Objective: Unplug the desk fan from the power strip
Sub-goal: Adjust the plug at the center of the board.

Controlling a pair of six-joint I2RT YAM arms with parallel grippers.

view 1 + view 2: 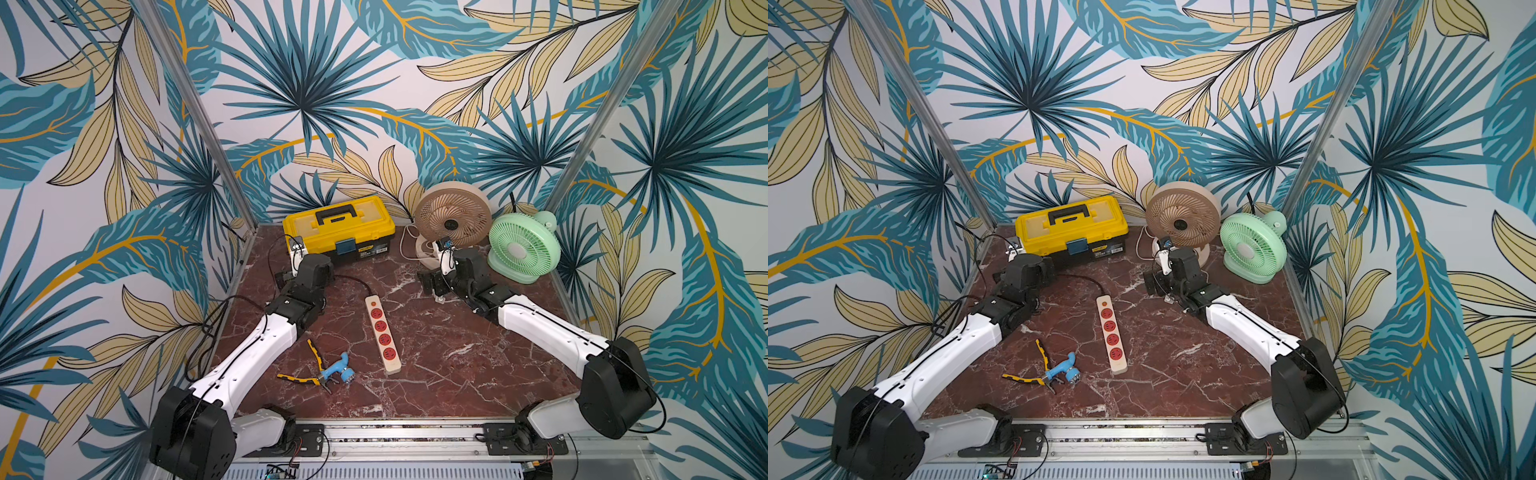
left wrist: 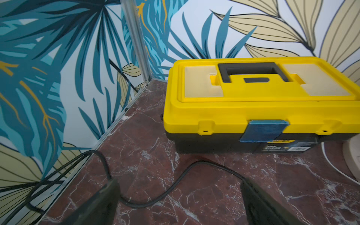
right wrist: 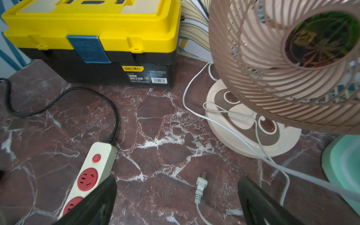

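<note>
The small white two-pin plug point(image 3: 201, 184) of the beige round-grilled desk fan point(image 1: 454, 216) is seen loose on the red marble table point(image 1: 436, 374), between the wide-apart, empty jaws of the right gripper point(image 3: 177, 179) and apart from the long cream power strip point(image 1: 382, 337), whose four red sockets are shown empty. The plug is judged light and hard, best taken by its body, not its limp thin white cord point(image 3: 183, 95). The left gripper point(image 2: 180, 181), jaws likewise spread, is pointed at a yellow-lidded black toolbox point(image 2: 253, 109). A mint-green fan point(image 1: 524, 245) is crowded beside the beige one; yellow-handled pliers point(image 1: 314, 355) are left well clear.
</note>
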